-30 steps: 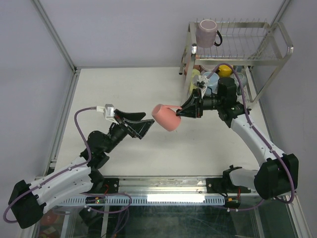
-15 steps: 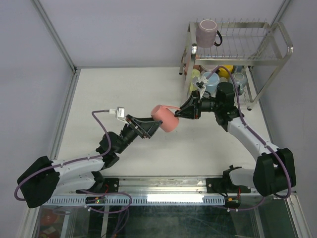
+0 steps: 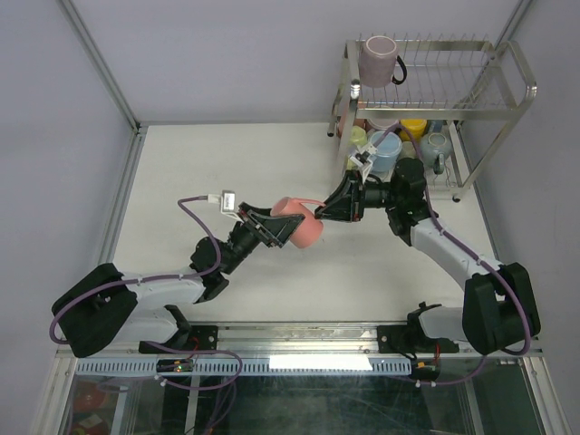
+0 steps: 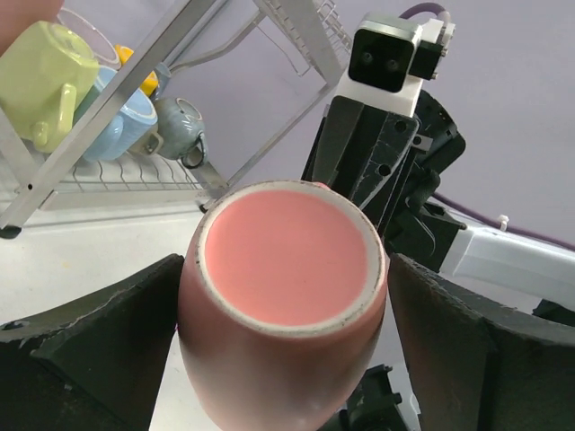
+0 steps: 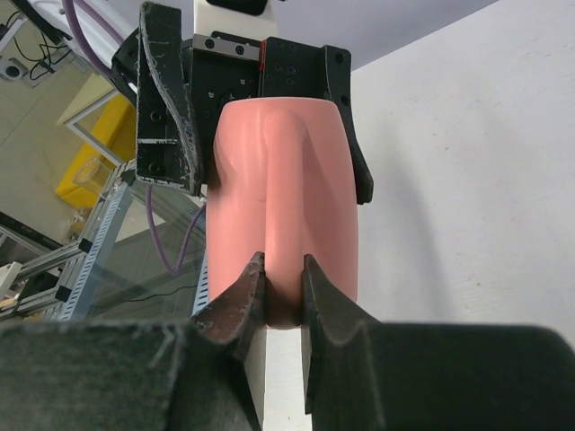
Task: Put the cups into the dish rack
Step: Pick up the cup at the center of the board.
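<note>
At mid-table, right gripper (image 3: 319, 207) pinches salmon cup (image 3: 306, 232) — left gripper (image 3: 284, 228), agape, straddles it.

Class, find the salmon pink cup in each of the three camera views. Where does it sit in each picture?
Top external: the salmon pink cup is at the picture's centre, at the tip of the right gripper.
Left wrist: lower centre, its base facing the camera.
Right wrist: centre, running up from the fingertips.
Shared landmark: the right gripper, pinching the cup in all three.
</note>
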Controlling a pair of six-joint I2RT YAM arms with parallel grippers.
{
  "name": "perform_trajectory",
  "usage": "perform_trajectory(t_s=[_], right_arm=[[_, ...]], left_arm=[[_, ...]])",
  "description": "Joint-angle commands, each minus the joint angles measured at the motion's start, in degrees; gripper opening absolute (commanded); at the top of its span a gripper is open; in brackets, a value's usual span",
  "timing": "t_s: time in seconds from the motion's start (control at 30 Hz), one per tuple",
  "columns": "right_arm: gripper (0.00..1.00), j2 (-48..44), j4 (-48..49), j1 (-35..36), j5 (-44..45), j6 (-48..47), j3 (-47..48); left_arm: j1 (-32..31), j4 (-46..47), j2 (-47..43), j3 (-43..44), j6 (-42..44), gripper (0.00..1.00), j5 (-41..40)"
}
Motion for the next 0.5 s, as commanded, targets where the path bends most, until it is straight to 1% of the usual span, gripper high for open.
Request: perform_trajectory(t_s=[0.0, 0.03, 0.07, 0.13, 0.17, 0.2, 0.23, 0.27, 0.33, 0.4, 0.47], right_arm=[[0.00, -0.2, 7.6, 0.4, -1.4, 3.0, 0.7], [0.00, -0.1, 7.5, 0.5, -1.5, 3.0, 0.7], [0.00, 0.0, 7.4, 0.5, -1.6, 3.0, 0.7], [0.00, 0.1, 6.5, 0.5, -2.3, 2.0, 1.0], [0.02, 0.0, 4.3, 0.5, -2.9, -0.1, 1.6], [0.09, -0.1, 1.0, 0.5, -3.5, -3.3, 2.4], [0.18, -0.4, -4.0, 0.5, -4.0, -7.4, 3.4], [0.28, -0.8, -10.3, 0.6, -4.5, -13.7, 5.1], [0.48, -0.8, -30.8, 1.0, -3.9, -30.3, 10.3], [0.66, 0.6, -52.3, 1.8, -0.8, -46.7, 16.5], [0.71, 2.3, -64.4, 2.1, 1.5, -57.0, 21.3]], left_arm=[[-0.4, 6.2, 0.4, 2.9, 2.6, 0.85, 3.7], [-0.4, 6.3, 0.7, 3.3, 2.9, 0.78, 4.6], [-0.4, 6.5, 1.0, 3.5, 3.3, 0.68, 5.3], [-0.4, 6.6, 1.2, 3.8, 4.5, 0.40, 6.6], [-0.4, 6.4, 0.9, 3.9, 5.5, 0.27, 7.1], [-0.4, 4.8, 0.0, 4.0, 7.9, 0.15, 7.8], [-0.3, 2.3, -1.2, 4.3, 10.2, 0.07, 8.2], [-0.3, -1.4, -2.7, 5.0, 13.3, 0.00, 8.6], [-0.3, -10.9, -6.0, 7.1, 19.6, 0.00, 9.7], [-0.4, -21.0, -8.7, 9.8, 25.8, 0.00, 10.6], [-0.3, -30.5, -10.7, 12.7, 31.0, 0.00, 11.7]])
